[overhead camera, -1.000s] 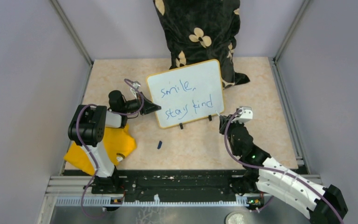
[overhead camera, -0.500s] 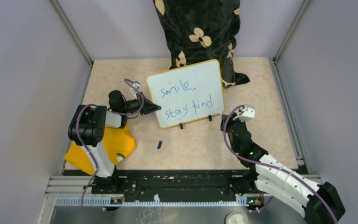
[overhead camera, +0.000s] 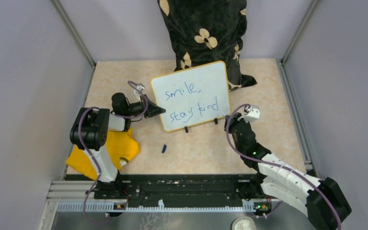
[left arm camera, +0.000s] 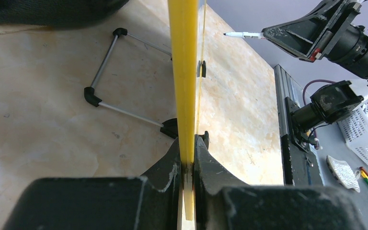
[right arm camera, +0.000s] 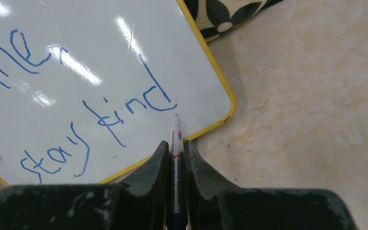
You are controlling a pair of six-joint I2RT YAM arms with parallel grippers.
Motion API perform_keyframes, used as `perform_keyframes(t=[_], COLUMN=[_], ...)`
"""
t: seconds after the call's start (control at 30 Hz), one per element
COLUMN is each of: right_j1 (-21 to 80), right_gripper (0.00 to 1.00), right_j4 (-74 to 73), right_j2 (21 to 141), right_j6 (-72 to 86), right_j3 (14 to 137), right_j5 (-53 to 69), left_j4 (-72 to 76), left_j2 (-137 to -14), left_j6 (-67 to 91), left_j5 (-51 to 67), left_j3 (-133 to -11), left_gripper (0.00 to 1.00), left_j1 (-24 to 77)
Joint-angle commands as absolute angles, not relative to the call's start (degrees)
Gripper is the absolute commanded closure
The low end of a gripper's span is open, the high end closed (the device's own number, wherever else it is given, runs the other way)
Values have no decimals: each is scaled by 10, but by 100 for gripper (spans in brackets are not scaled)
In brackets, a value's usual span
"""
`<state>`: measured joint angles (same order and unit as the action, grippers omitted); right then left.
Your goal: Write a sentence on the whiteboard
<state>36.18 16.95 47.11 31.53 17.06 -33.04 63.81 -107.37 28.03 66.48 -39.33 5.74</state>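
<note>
— What closes the place in?
— Plain, pale lilac-grey walls point(overhead camera: 24, 72) on three sides, with grey metal posts point(overhead camera: 75, 32) running up the back corners.
— And below?
— A beige, marble-patterned surface point(overhead camera: 268, 86), evenly lit with soft shadows. A black cloth with cream flowers point(overhead camera: 191, 19) hangs at the back wall. A black rail point(overhead camera: 187, 189) runs along the near edge.

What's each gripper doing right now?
left gripper: closed on the whiteboard, clamping its yellow rim.
right gripper: closed on the marker, tip by the board's corner.
</note>
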Motion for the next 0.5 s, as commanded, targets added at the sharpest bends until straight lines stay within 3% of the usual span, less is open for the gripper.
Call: perform_keyframes(t=[0.0, 0.47], right_j1=[354, 329], right_gripper=[100, 100], right_j4=[246, 304], right_j2=[499, 549], right_j6=[332, 372], right_j3=[198, 204], right_j5=[-331, -327], left_j4=[581, 580], left_j2=[-1100, -1100], left_j6=[235, 233], left_j5=[621, 620], left_j3=[-391, -391], left_gripper=[100, 100], left_j1=[64, 64])
